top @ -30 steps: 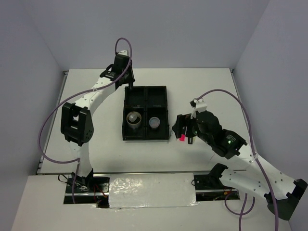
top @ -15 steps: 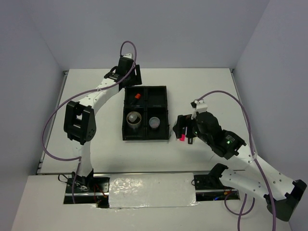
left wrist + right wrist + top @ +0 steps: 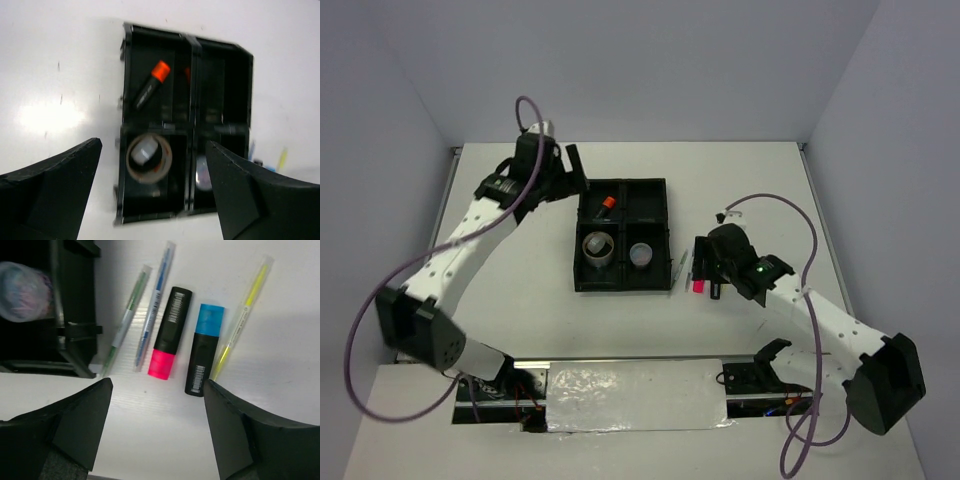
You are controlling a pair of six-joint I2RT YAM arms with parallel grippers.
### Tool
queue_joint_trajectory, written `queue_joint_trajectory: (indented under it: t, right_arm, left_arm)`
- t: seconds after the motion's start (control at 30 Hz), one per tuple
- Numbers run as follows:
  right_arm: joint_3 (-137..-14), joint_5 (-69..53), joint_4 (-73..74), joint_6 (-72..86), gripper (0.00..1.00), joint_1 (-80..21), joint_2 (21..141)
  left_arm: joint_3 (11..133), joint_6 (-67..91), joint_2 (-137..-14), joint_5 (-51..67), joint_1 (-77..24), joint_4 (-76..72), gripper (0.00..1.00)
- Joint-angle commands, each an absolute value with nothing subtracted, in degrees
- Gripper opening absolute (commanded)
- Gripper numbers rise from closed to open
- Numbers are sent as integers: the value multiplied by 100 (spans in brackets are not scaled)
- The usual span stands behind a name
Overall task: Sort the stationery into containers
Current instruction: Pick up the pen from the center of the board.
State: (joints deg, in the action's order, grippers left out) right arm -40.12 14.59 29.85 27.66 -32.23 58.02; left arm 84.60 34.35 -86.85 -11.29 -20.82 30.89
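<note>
Our left pincer stands wide, jaws far apart and holding nothing. It hangs over the desk near the far edge, just off the far left corner of the black tray. In its wrist view we look down between its two fingers onto the tray's four compartments. Left of the tray, bare white desk runs out to the left edge, crossed only by our own left arm.

The tray sits about mid-desk. In its far left compartment the orange-capped stick lies on a slant, cap toward the far right. In the near left compartment the grey tape ring lies flat with the grey-white cylinder inside its hole. The near right compartment holds the round clear tub.

On the desk just beside the tray's right wall lie two thin pens, one green and one blue. After them come the pink highlighter, the blue highlighter and the thin yellow pen, all roughly parallel and close together.

Our right pincer hovers over this row, jaws spread wide and gripping nothing; both highlighters lie in the gap between its fingers. The tray wall crowds the green and blue pens on the left, while bare desk runs from the yellow pen toward the right edge.
</note>
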Motion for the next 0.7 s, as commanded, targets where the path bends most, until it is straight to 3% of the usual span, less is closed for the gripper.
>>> queue_joint_trajectory:
  t: [0.0, 0.1, 0.47, 0.67]
  right_arm:
    - [-3911, 1583, 2444, 2839, 77, -3042, 6108]
    - [-3806, 1241, 2172, 2708, 63, -2620, 6442]
    - [-3955, 976, 1828, 2400, 62, -2154, 7418]
    - [-3990, 870, 1749, 2364, 60, -2083, 7699]
  left_arm:
    - [7710, 3498, -7615, -660, -2101, 3383, 99]
    - [7085, 3314, -7007, -545, -2118, 3506, 99]
    - [5732, 2391, -5240, -449, -2118, 3394, 99]
    - [5537, 2382, -5159, -255, -2118, 3305, 99]
